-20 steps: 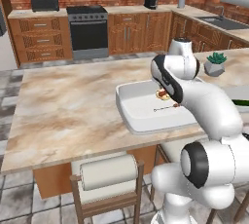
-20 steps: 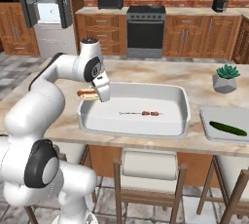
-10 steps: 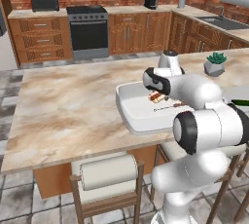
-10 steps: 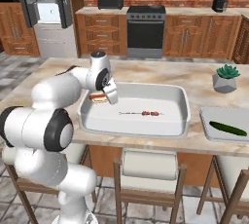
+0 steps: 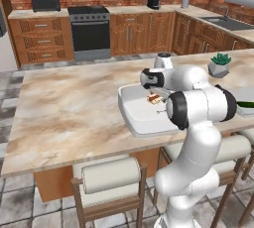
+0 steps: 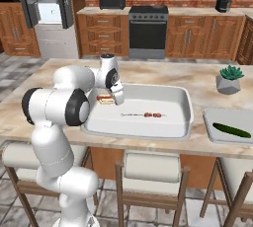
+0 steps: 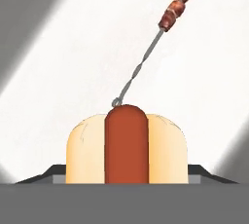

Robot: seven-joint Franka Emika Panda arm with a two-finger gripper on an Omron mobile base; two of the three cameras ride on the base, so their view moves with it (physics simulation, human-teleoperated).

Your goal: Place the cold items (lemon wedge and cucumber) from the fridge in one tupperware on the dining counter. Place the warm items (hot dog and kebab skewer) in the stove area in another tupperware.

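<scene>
- Gripper [image 6: 116,95] stood wide-jawed about the hot dog [image 7: 126,145], low centre of the hand view; grip uncertain.
- Kebab skewer [image 6: 143,115] lay mid-frame in the white tupperware [image 6: 185,103] on the surface [image 6: 207,144].
- Cucumber [image 6: 231,130] at right edge.

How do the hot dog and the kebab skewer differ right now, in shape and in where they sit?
The hot dog is short and thick, a reddish sausage in a pale bun; the kebab skewer is a thin long stick with small red chunks at one end. The hot dog sits between the fingers of the end effector, near the left wall of the white container in the right base view; the skewer lies free on its floor near the middle. Only the skewer is within that container.
</scene>
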